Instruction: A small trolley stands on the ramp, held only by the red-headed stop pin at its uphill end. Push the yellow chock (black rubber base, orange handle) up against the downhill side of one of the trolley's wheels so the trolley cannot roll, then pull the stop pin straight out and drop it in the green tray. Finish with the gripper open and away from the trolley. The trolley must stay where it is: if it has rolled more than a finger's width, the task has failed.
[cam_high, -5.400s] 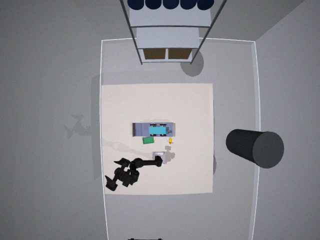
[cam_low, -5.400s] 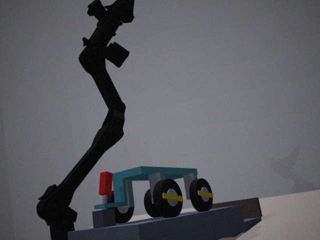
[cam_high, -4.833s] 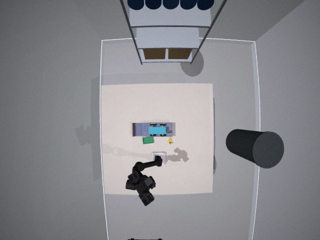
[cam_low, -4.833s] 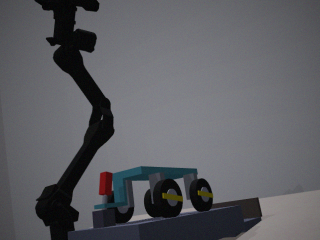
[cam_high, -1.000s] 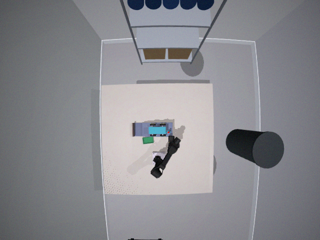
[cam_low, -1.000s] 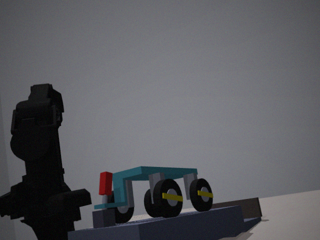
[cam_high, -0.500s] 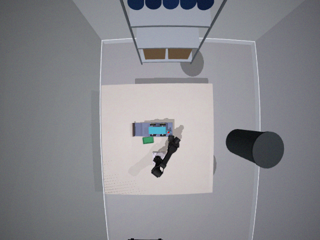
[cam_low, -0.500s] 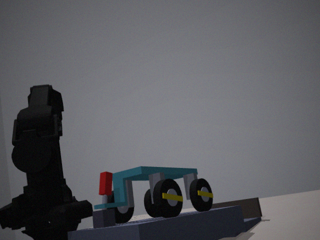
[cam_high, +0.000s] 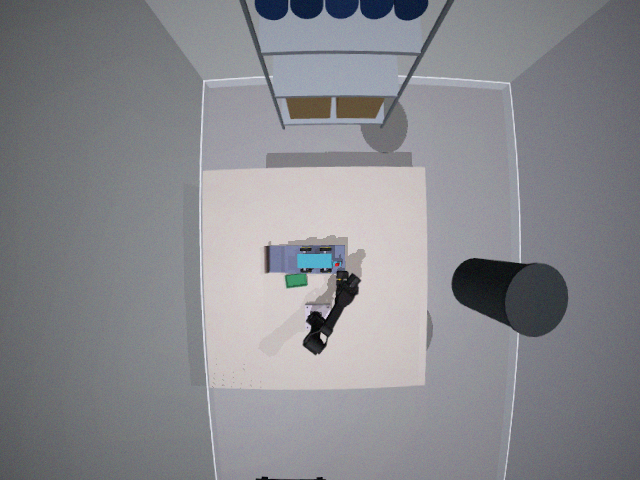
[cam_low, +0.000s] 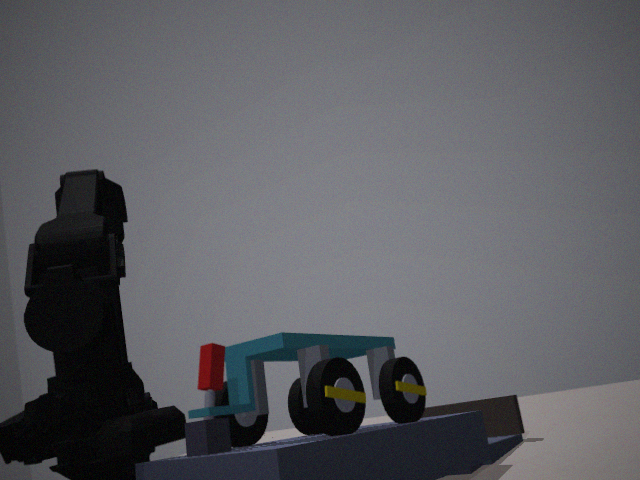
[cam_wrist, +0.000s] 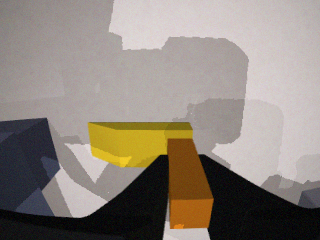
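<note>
One pale worktop (cam_high: 248, 335) filled the grey room; the end effector (cam_wrist: 190, 223) clenched the yellow chock's (cam_wrist: 130, 142) orange handle (cam_wrist: 188, 183).

chock (cam_wrist: 140, 143) base hidden; pincer (cam_wrist: 190, 216) fingertips cut off | tray (cam_high: 295, 280) contents too small

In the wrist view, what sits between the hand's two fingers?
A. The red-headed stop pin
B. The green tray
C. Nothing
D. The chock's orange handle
D. The wrist view shows the two dark fingers of the hand closed on either side of the orange handle, which sticks out from the yellow chock. The red-headed pin stands by the trolley on the ramp.
</note>
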